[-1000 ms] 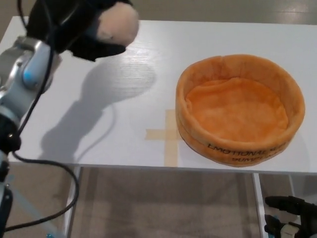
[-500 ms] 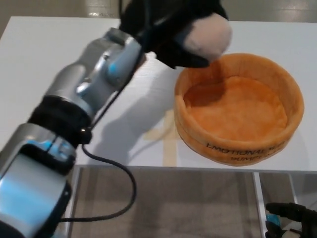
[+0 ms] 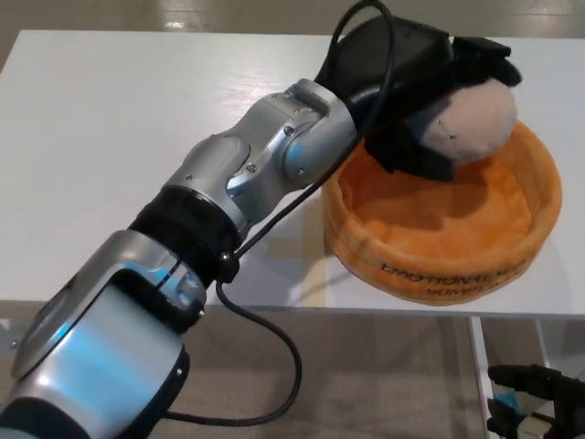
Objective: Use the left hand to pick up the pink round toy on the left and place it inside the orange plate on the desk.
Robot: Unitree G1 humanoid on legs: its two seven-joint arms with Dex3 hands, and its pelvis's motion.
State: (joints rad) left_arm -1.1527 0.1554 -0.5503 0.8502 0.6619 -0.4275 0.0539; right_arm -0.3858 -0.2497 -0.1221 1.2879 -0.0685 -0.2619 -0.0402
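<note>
Pink round toy [image 3: 471, 122] clamped in my left hand [image 3: 416, 87], above the orange plate [image 3: 512, 242].
My forearm [image 3: 260, 165] crosses the white desk [image 3: 110, 137], hiding the plate's left rim.

Left arm [image 3: 247, 174]: silver-grey segmented shells w/ black joint bands. Black cable [image 3: 274, 366] loops from forearm, another arcs over black left hand [image 3: 411, 91]. Right hand [image 3: 539, 402]: black, teal accent.

The left hand [image 3: 416, 87] covers the back and top of the pink round toy [image 3: 471, 123]. Behind the hand, part of the orange plate [image 3: 439, 247] rim is hidden. The right hand [image 3: 539, 402] is cut off at the corner.
</note>
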